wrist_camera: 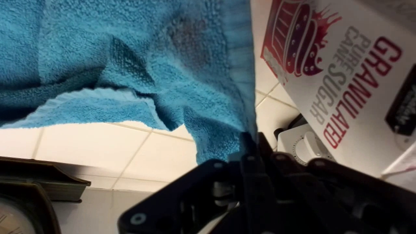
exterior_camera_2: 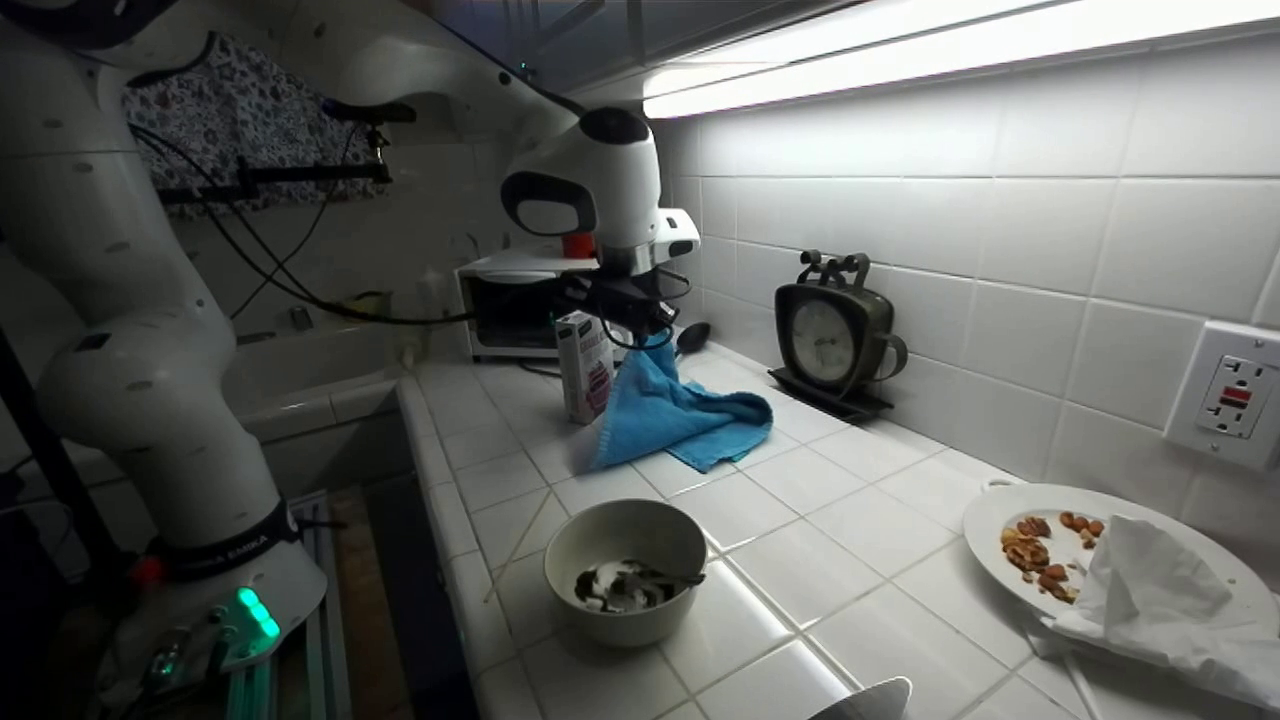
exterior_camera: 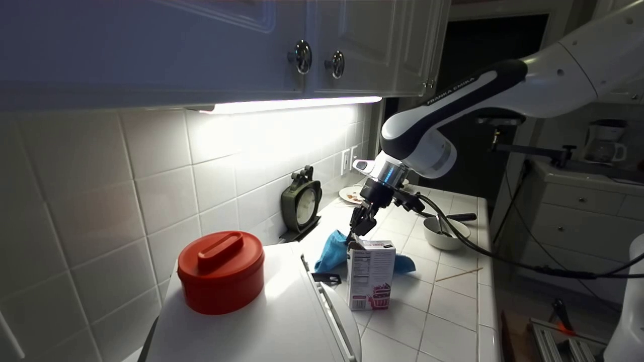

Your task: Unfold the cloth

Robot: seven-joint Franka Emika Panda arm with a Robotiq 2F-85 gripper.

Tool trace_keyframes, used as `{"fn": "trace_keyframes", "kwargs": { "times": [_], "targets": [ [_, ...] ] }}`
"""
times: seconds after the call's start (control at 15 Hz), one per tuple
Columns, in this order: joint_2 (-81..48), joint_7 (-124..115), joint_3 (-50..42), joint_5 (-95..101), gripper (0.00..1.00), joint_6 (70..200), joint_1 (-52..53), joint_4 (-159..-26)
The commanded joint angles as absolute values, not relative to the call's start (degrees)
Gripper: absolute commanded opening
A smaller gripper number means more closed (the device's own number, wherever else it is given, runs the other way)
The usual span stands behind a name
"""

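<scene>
A blue terry cloth [exterior_camera_2: 665, 415] is partly lifted off the tiled counter. One part hangs up to my gripper [exterior_camera_2: 655, 332], and the rest lies bunched and folded on the tiles. My gripper is shut on an edge of the cloth, with its fingertips [wrist_camera: 254, 138] close together at the cloth's hem in the wrist view. There the cloth [wrist_camera: 136, 61] fills the upper left, with folds and a dark reddish stain. In an exterior view the cloth [exterior_camera: 332, 251] is partly hidden behind a sugar box, and the gripper [exterior_camera: 352, 235] is just above that box.
The sugar box [exterior_camera: 371, 281] stands upright right beside the cloth and gripper. A dark green clock scale [exterior_camera_2: 835, 335] stands by the tiled wall. A bowl [exterior_camera_2: 625, 570], a thin stick [exterior_camera_2: 518, 545] and a plate with nuts [exterior_camera_2: 985, 530] are on the counter. A white toaster oven [exterior_camera: 241, 327] carries a red container [exterior_camera: 221, 276].
</scene>
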State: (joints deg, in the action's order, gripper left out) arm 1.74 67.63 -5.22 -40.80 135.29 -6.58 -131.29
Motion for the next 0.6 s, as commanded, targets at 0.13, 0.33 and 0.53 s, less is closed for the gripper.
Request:
{"fn": "trace_keyframes", "kwargs": {
  "times": [0.13, 0.33, 0.53],
  "targets": [
    [3.68, 69.92, -5.64, -39.92, 0.32, 135.14, -5.54, -133.91],
    [5.13, 64.87, -6.72, -34.54, 0.51, 135.77, -6.63, -134.6],
    [5.68, 59.59, -8.52, -28.42, 0.73, 134.94, -7.92, -134.29]
  ]
}}
